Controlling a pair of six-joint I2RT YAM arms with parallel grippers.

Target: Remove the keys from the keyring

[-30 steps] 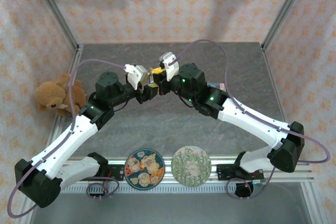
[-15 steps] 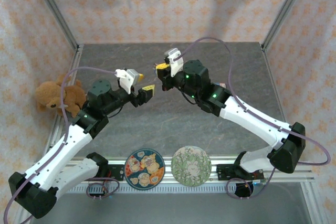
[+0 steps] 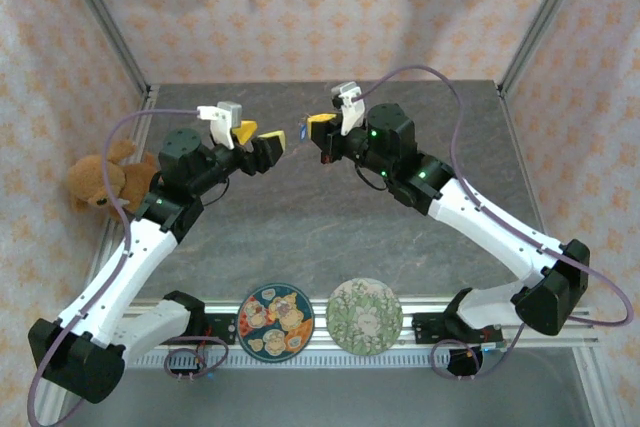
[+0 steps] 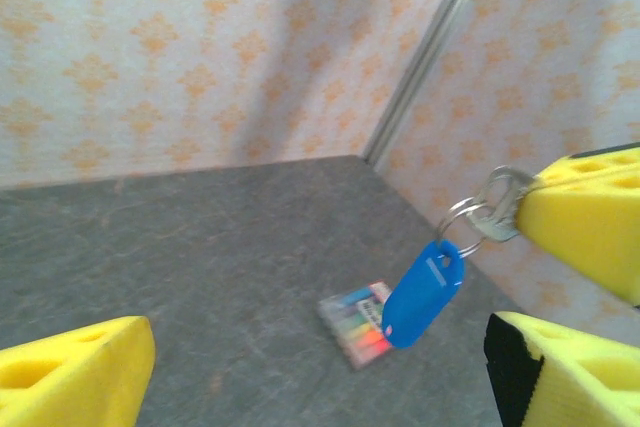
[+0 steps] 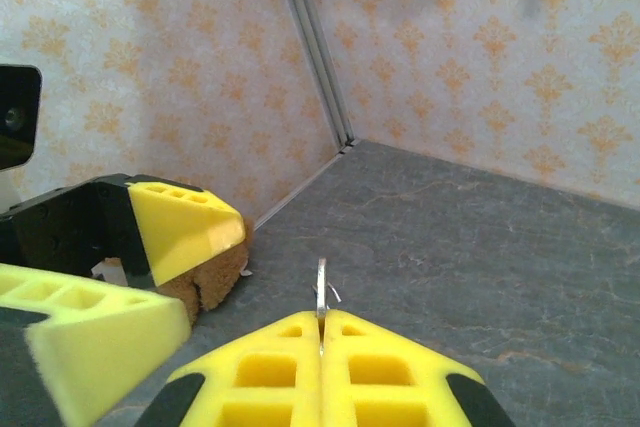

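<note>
Our left arm (image 3: 120,267) and right arm (image 3: 490,227) reach up and far, bent, with the tips facing each other. Our left gripper (image 3: 260,137) has its fingers spread wide. Our right gripper (image 3: 314,129) is pinched tight, just apart from it.

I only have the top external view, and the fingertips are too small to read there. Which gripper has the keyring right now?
Observer: The right gripper has it. In the left wrist view the keyring is pinched at its fingertips, and a blue tag hangs below.
Operator: Is the left one holding anything?
Observer: No. The left gripper is wide open, and its own camera shows nothing between its fingers.
Operator: What is on the table near the tag?
Observer: A small multicoloured pack lies flat on the table, behind the hanging tag in the left wrist view.
</note>
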